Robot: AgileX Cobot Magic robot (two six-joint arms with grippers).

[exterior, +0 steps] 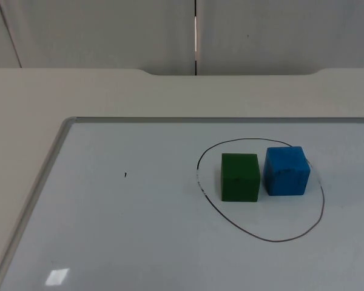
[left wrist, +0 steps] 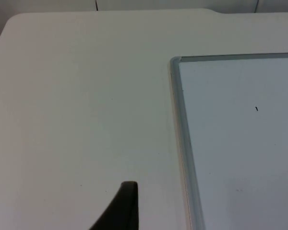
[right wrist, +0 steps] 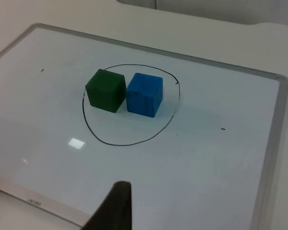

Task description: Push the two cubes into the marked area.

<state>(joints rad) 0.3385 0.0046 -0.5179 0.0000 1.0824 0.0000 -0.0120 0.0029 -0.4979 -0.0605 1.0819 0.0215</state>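
Item 1, whiteboard (exterior: 109, 242): I see it lying flat on the white tabletop (exterior: 79, 91), its metal frame parallel to the tabletop's far edge.

Item 2, marked area (exterior: 321, 206): a thin dark oval line drawn on the whiteboard, toward the middle of its far part.

Item 3, green cube (exterior: 240, 176): inside the oval, at its left side, resting flat on the board.

Item 4, blue cube (exterior: 286, 171): inside the oval, just beside the green cube on its right, the two nearly touching; its far right corner sits at the drawn line.

Item 5, small dark mark (exterior: 125, 175): on the board, well apart from the oval, to its left.

Item 6, left gripper (left wrist: 121, 208): over bare tabletop just off the whiteboard's left frame, near its far left corner. I see one black fingertip and cannot tell how the fingers stand.

Item 7, right gripper (right wrist: 116, 206): over the whiteboard's near edge, facing both cubes, well apart from them. One fingertip visible; I cannot tell the fingers' state.
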